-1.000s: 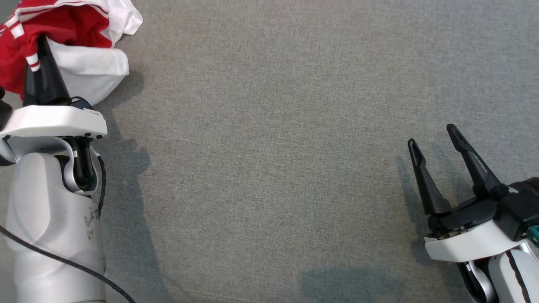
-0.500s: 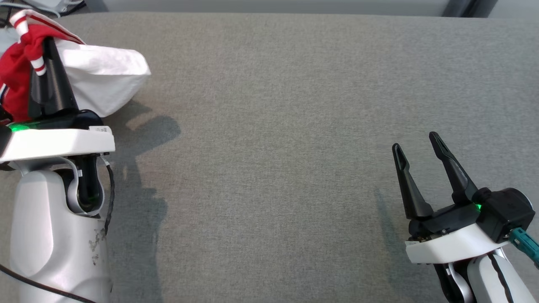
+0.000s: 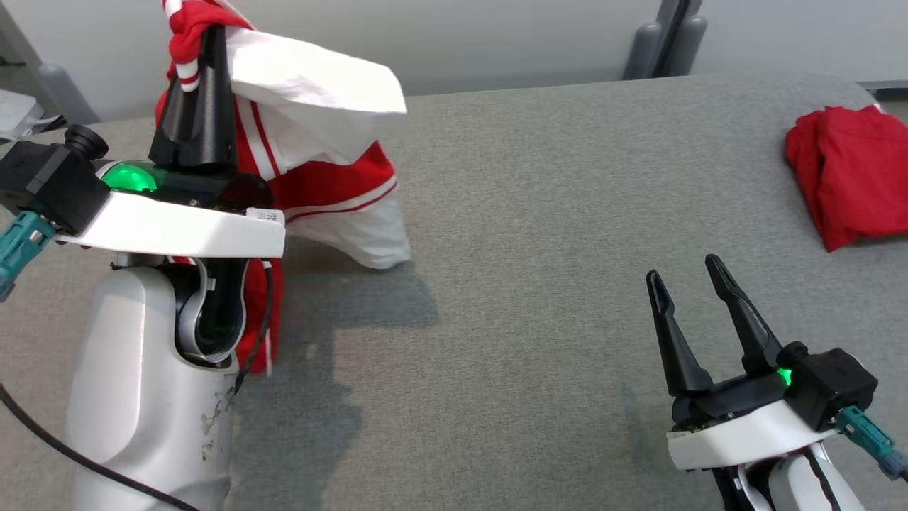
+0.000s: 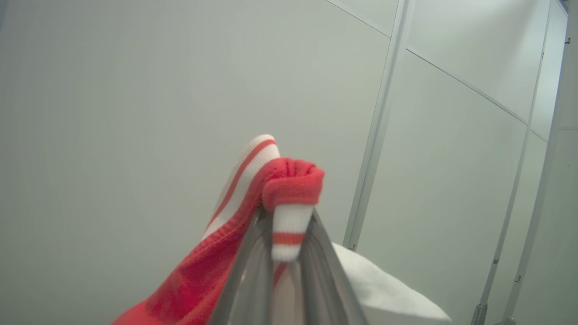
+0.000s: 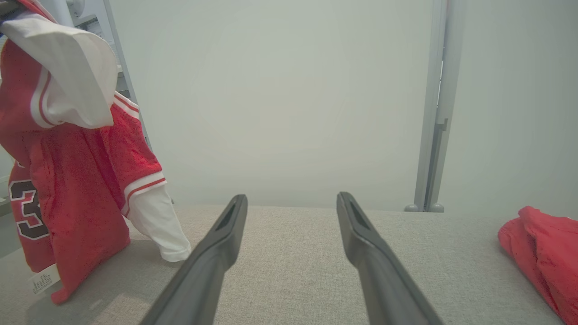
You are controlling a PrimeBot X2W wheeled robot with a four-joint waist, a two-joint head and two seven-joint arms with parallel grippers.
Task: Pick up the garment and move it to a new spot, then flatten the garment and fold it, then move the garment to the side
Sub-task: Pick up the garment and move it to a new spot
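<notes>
The garment (image 3: 326,163) is a red jersey with white sleeves and striped trim. It hangs from my left gripper (image 3: 206,35), which is shut on its striped collar edge (image 4: 289,185) high above the left part of the grey table (image 3: 532,248). The lower hem and one white sleeve (image 5: 158,225) reach down to the table top. In the right wrist view the jersey (image 5: 81,180) hangs at the left, with a dark number on it. My right gripper (image 3: 679,270) is open over the table's near right, with nothing between its fingers (image 5: 216,243).
A folded red cloth (image 3: 848,177) lies at the table's far right edge, also seen as the red cloth (image 5: 542,243) in the right wrist view. A pale wall with a grey post (image 3: 667,39) stands behind the table.
The head camera has tilted up and the picture has shifted. The garment, bunched low at the left before, now hangs stretched from my raised left gripper. The right gripper stays open.
</notes>
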